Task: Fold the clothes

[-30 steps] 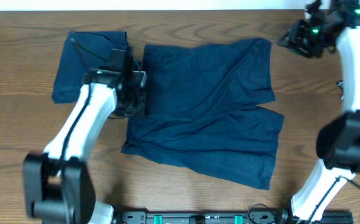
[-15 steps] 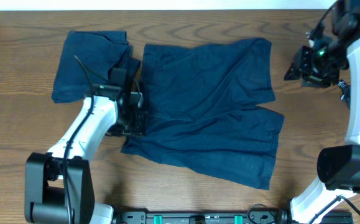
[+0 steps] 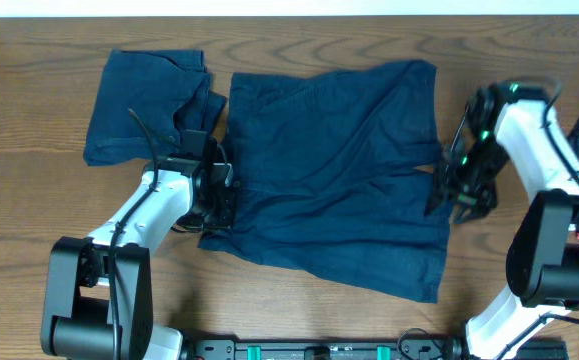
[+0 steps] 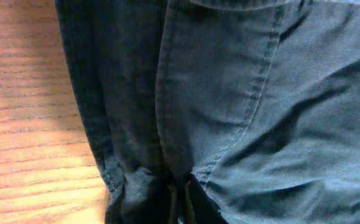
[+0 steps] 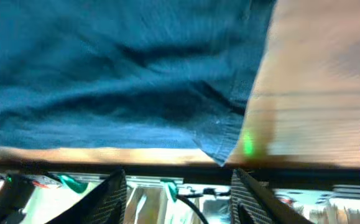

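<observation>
**Left gripper pinches the shorts' edge; right gripper is open at the far side**

A brown wood-grain table (image 3: 29, 210) fills the overhead view, with a pale strip along its far edge. We see the left gripper (image 3: 219, 195) clamped on the left edge of the spread dark navy-blue fabric shorts (image 3: 339, 170), near their lower left corner. In the left wrist view the cloth gathers into a tight pucker at the bottom of the picture, and a stitched seam runs up from it. Bare wood shows to the left of the cloth there.

The right gripper (image 3: 459, 185) is at the right edge of the same shorts, near the notch between the two wide legs. Its jaws stand apart and hold nothing. The right wrist view is blurred, but we can make out a hem corner of the cloth lying beyond the gap between the two fingers.

The spread shorts lie flat and wrinkled across the middle of the table. A folded pair of dark navy-blue fabric shorts (image 3: 139, 100) lies at the far left, just beside their upper left corner.
</observation>
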Controlling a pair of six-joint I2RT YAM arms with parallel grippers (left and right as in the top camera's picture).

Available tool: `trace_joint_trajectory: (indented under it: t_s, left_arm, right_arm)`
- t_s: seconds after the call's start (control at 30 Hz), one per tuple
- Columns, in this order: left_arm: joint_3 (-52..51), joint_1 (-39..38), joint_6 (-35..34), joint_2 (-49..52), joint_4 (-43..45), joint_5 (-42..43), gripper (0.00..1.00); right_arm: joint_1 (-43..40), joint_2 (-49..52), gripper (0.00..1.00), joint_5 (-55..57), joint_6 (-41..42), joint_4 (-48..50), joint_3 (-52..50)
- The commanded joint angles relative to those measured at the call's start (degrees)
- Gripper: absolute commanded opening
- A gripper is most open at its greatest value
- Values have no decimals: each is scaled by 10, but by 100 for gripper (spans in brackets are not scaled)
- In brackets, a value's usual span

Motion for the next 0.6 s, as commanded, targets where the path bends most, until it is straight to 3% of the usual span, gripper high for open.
trace_joint_trajectory:
  t_s: [0.0,0.3,0.47,0.57]
  left_arm:
    - [21,2,-5,2,-1,-1,6]
    - [49,2,-5,1,-16,-1,6]
    - [79,2,-5,-23,-60,-1,6]
    - [86,2,-5,-43,-71,-10,6]
  right_arm:
    - [7,-5,51,-35,8,18,-64]
    - [21,-5,40,-67,19,139,-190]
    - [20,-5,6,-73,0,173,-205]
    - [18,-17,1,-74,-24,168,-193]
